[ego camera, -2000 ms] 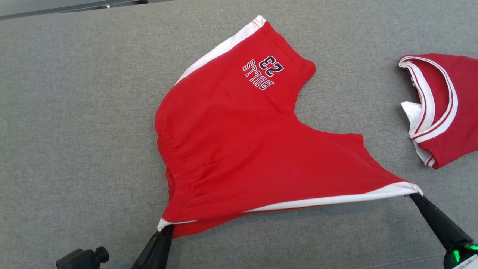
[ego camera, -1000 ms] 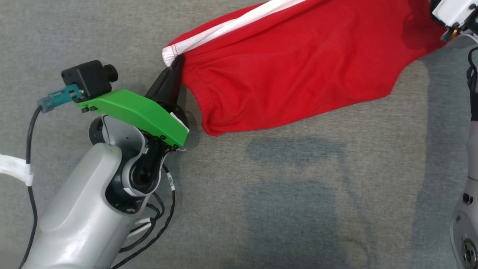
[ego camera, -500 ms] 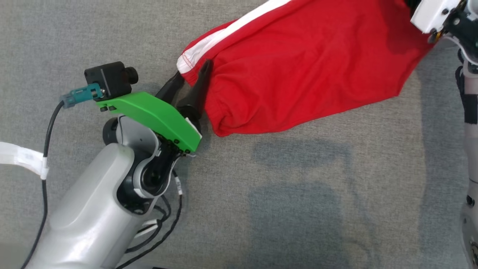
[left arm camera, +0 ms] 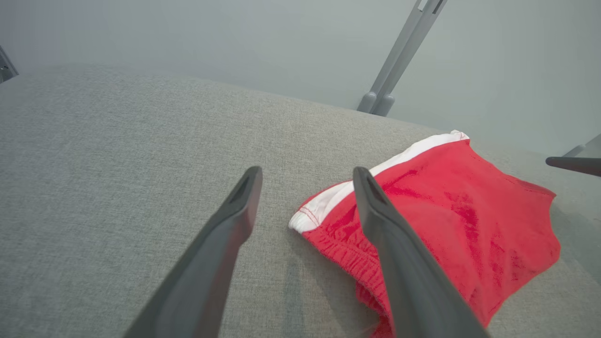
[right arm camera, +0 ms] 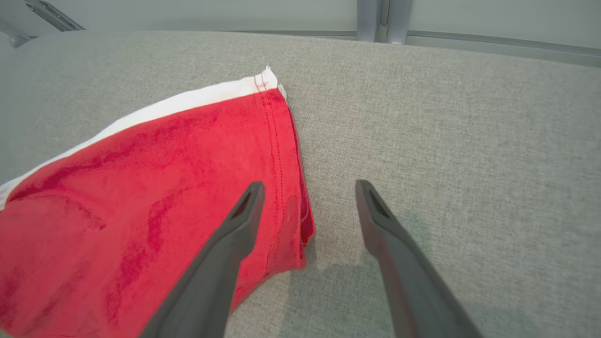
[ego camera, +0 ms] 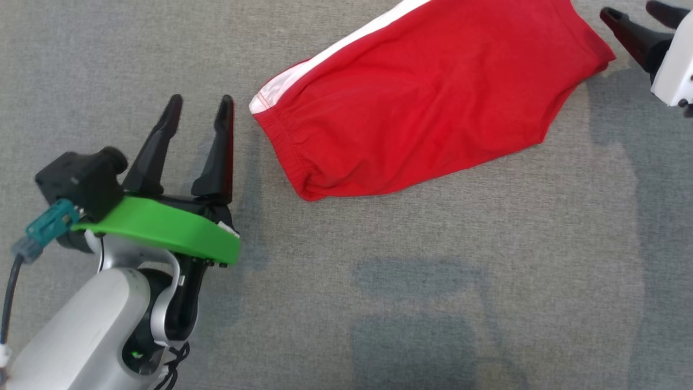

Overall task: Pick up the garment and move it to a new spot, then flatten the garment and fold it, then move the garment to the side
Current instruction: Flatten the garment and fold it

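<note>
The garment [ego camera: 427, 103] is a pair of red shorts with a white side stripe, folded in half and lying flat on the grey fabric surface [ego camera: 433, 281]. Its elastic waistband end points toward my left gripper [ego camera: 201, 102], which stands open just left of it, touching nothing. In the left wrist view the garment [left arm camera: 450, 220] lies to the right of my open left gripper [left arm camera: 305, 176]. My right gripper [ego camera: 631, 11] is open at the upper right, just off the leg hem. Through the right wrist camera the hem [right arm camera: 277, 155] lies beside the open right gripper [right arm camera: 307, 188].
Grey fabric surface spreads all round the garment, with dark shadows [ego camera: 427, 303] on the near part. Metal frame posts [left arm camera: 399, 56] stand past the far edge, and a rail [right arm camera: 469, 40] runs along it.
Both grippers have opened and let go of the garment, which now lies flat. The left gripper has drawn back to the left of the waistband; the right has pulled clear of the hem.
</note>
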You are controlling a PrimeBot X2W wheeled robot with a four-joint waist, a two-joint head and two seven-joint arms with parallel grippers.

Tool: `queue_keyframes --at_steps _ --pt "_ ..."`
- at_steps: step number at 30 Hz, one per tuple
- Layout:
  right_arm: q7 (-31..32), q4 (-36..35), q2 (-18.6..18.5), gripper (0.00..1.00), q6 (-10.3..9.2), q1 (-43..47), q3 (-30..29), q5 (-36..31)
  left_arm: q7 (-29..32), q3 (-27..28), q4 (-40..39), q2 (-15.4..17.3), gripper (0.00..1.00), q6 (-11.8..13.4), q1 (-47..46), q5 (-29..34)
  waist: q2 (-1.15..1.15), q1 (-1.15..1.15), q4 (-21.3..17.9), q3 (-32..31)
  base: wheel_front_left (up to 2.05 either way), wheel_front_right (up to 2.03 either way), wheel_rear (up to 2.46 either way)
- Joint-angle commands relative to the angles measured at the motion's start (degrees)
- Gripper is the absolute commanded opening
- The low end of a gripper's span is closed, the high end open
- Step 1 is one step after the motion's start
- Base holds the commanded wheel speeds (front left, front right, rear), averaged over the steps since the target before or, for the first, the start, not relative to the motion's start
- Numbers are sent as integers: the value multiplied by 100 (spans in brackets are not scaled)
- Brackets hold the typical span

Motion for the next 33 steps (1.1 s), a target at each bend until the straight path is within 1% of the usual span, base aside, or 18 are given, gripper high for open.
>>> queue_keyframes --at_steps 1,3,4,8,11,14,15,16,20,22,27,28,29,31,33 --pt "0 46 -38 100 2 50 -49 -71 -120 44 -48 21 100 40 99 62 17 0 176 145 0 0 0" --pt "18 168 -6 100 2 95 -87 -138 -340 66 -60 42 100 85 151 216 17 0 298 231 0 0 0" --pt "20 247 -4 100 2 94 -115 -179 -426 67 -37 1 100 71 194 220 17 0 366 264 0 0 0" --pt "12 536 -23 100 2 100 -118 -319 -683 -4 132 -173 100 -72 251 268 17 0 639 312 0 0 0" --pt "2 777 112 100 2 132 -205 -248 -800 -58 377 -284 100 -179 264 312 17 0 795 265 0 0 0" --pt "75 925 325 100 3 260 -139 -103 -897 -24 664 -406 100 -292 338 255 17 0 862 151 0 0 0" --pt "119 942 381 40 3 321 -112 -17 -920 -9 746 -442 100 -335 375 228 17 0 863 103 0 0 0" --pt "150 940 425 0 3 374 -123 98 -941 5 824 -448 100 -374 395 218 17 0 854 47 0 0 0" --pt "234 967 595 0 2 577 -438 551 -1002 104 1094 -438 100 -464 567 199 17 0 720 -280 0 0 0" --pt "289 1006 781 0 2 727 -718 809 -1030 107 1181 -337 100 -538 650 310 17 0 605 -491 0 0 0" --pt "282 1043 1167 0 1 1242 -1453 1266 -1069 208 1321 -280 100 -689 1135 380 17 0 256 -1107 0 0 0" --pt "269 1017 1258 0 1 1369 -1595 1352 -1079 251 1328 -262 100 -732 1256 402 17 0 186 -1233 0 0 0" --pt "269 1017 1258 0 1 1369 -1595 1352 -1079 251 1328 -262 100 -732 1256 402 17 0 186 -1233 0 0 0" --pt "231 939 1435 0 2 1628 -1883 1501 -1087 357 1367 -243 100 -771 1535 431 17 0 32 -1470 0 0 0" --pt "220 850 1535 0 2 1944 -2102 1584 -1092 541 1306 -311 100 -860 1753 538 17 0 -109 -1658 0 0 0"
